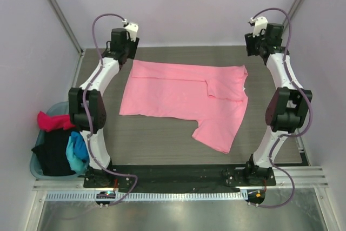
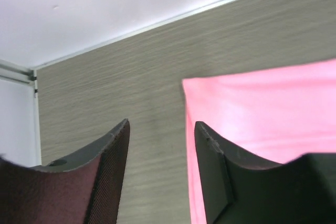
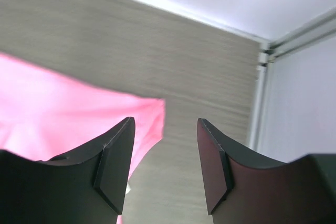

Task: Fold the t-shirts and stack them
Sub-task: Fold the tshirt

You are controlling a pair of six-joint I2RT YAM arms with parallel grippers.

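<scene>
**A:** Where is the pink t-shirt (image 1: 184, 98)?

**B:** Spread on the table (image 1: 162, 136), roughly in the middle of the top view. One sleeve is folded in over the body at about 2 o'clock, and a flap of cloth runs out toward 5 o'clock.

**A:** And the left hand (image 2: 161, 125)?

**B:** It's at the shirt's 11 o'clock corner, fingers about half open, gripping nothing. In its wrist view the gap sits over bare table, and the pink edge starts just beside the right-side finger.

**A:** The right hand (image 3: 165, 121)?

**B:** It's at the 1 o'clock corner, also about half open and empty. The pink corner ends about midway between its fingers, with bare table showing in the gap.

**A:** Is either hand touching the table?

**B:** No. They are well above it.

**A:** What about the other shirts?

**B:** They're in the basket (image 1: 35, 170) at 8 o'clock, beside the left arm: a magenta t-shirt (image 1: 53, 121) on top at the far end, a black t-shirt (image 1: 54, 152) below it, and a blue t-shirt (image 1: 77, 153) against the arm side.
</scene>
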